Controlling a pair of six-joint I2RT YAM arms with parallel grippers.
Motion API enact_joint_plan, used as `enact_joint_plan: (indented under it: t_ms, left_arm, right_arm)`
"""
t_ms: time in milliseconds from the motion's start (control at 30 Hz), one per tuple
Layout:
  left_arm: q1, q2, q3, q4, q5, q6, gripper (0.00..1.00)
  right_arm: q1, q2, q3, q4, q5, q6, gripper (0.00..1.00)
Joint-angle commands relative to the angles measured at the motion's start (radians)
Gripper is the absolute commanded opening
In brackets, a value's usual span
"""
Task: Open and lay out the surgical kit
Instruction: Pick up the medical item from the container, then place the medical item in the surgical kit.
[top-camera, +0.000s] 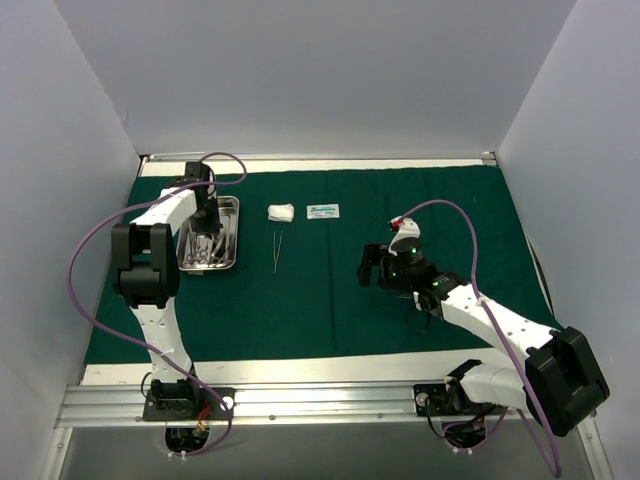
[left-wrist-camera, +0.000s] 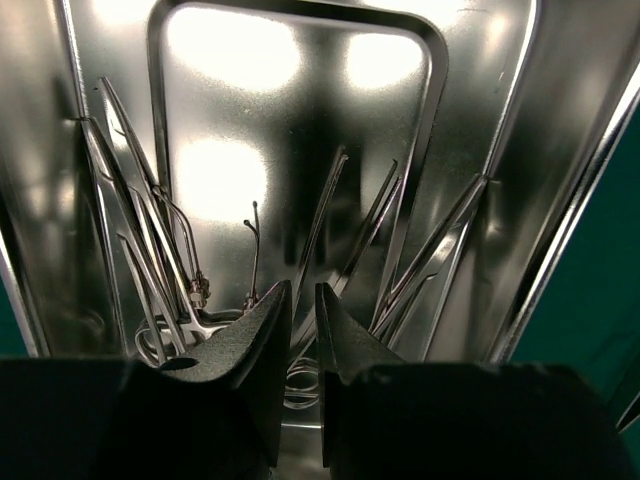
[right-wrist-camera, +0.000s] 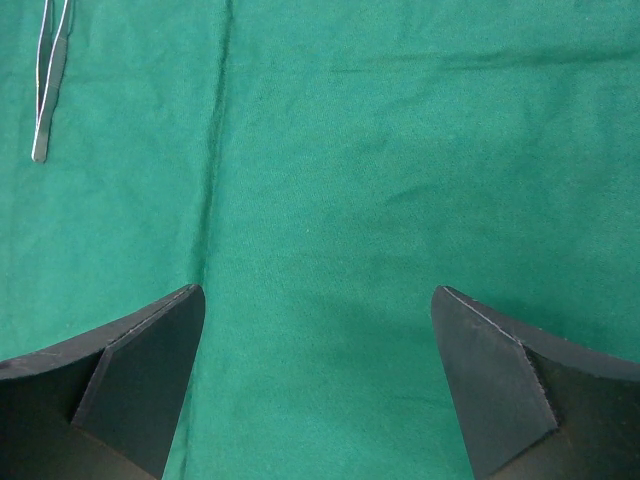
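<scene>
Though obscured, forceps (left-wrist-camera: 327, 215) behind left claw (left-wrist-camera: 302, 290)

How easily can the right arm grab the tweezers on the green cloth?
Probably easily: the right gripper hangs open over bare cloth, and the tweezers lie flat nearby with nothing between them.

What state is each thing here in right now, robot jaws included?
Green cloth: spread flat.
Steel tray: on the cloth, holding forceps.
Forceps: lying loose in the tray.
Tweezers: flat on the cloth, outside the tray.
Gauze wad: bunched, on the cloth.
Packet: flat on the cloth; seal too small to judge.
Left jaws: nearly closed, low in the tray among forceps; grip unclear.
Right jaws: wide open, empty, above bare cloth.
</scene>
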Motion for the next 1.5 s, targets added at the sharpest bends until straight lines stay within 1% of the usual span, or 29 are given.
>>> enact_joint_plan:
  t_ms: [0, 300, 367, 433, 500, 567, 667, 900, 1033, 1167, 1200, 1233, 1300, 1333, 1467]
  left_arm:
    - [0.008, 0.019, 0.036, 0.011, -0.006, 0.021, 0.25]
    - [0.008, 0.060, 0.040, 0.008, -0.014, 0.023, 0.25]
    - [0.008, 0.059, 0.040, 0.008, -0.012, 0.023, 0.22]
    - [0.008, 0.049, 0.043, 0.002, -0.012, 0.024, 0.13]
    - [0.008, 0.039, 0.043, 0.000, -0.011, 0.024, 0.11]
    - [0.008, 0.022, 0.043, -0.004, -0.012, 0.026, 0.08]
    - [0.008, -0.007, 0.048, -0.018, -0.011, 0.018, 0.06]
    - [0.000, -0.130, 0.046, -0.036, -0.009, -0.025, 0.06]
    - [-0.020, -0.208, 0.049, -0.050, 0.018, -0.100, 0.06]
    - [-0.103, -0.237, 0.048, -0.070, 0.023, -0.175, 0.06]
    - [-0.126, -0.233, 0.052, -0.075, 0.017, -0.194, 0.06]
    - [-0.173, -0.228, 0.054, -0.078, 0.020, -0.229, 0.06]
    - [-0.219, -0.210, 0.059, -0.082, 0.025, -0.263, 0.06]
    - [-0.266, -0.202, 0.063, -0.079, 0.028, -0.287, 0.06]
    - [-0.363, -0.153, 0.088, -0.067, 0.020, -0.336, 0.06]
  right_arm:
    - [0.007, 0.004, -0.011, 0.019, 0.005, 0.008, 0.91]
    - [0.005, 0.004, -0.015, 0.024, 0.001, 0.008, 0.91]
    - [0.007, 0.003, -0.015, 0.024, 0.003, 0.008, 0.91]
    - [0.007, 0.003, -0.015, 0.024, 0.001, 0.008, 0.91]
    - [0.005, 0.000, -0.015, 0.025, 0.003, 0.008, 0.91]
    - [0.007, 0.000, -0.017, 0.025, 0.001, 0.008, 0.91]
    - [0.005, -0.005, -0.014, 0.025, -0.002, 0.008, 0.91]
    - [0.007, -0.019, -0.020, 0.024, -0.002, 0.007, 0.91]
    - [0.007, -0.027, -0.020, 0.024, 0.000, 0.007, 0.91]
    - [0.007, -0.023, -0.019, 0.025, 0.000, 0.005, 0.91]
    - [0.007, -0.023, -0.017, 0.025, -0.002, 0.005, 0.91]
    - [0.007, -0.023, -0.017, 0.025, -0.002, 0.005, 0.91]
    - [0.005, -0.028, -0.019, 0.025, 0.000, 0.004, 0.91]
    - [0.005, -0.031, -0.020, 0.024, 0.001, 0.004, 0.91]
    - [0.005, -0.042, -0.028, 0.015, 0.008, 0.004, 0.91]
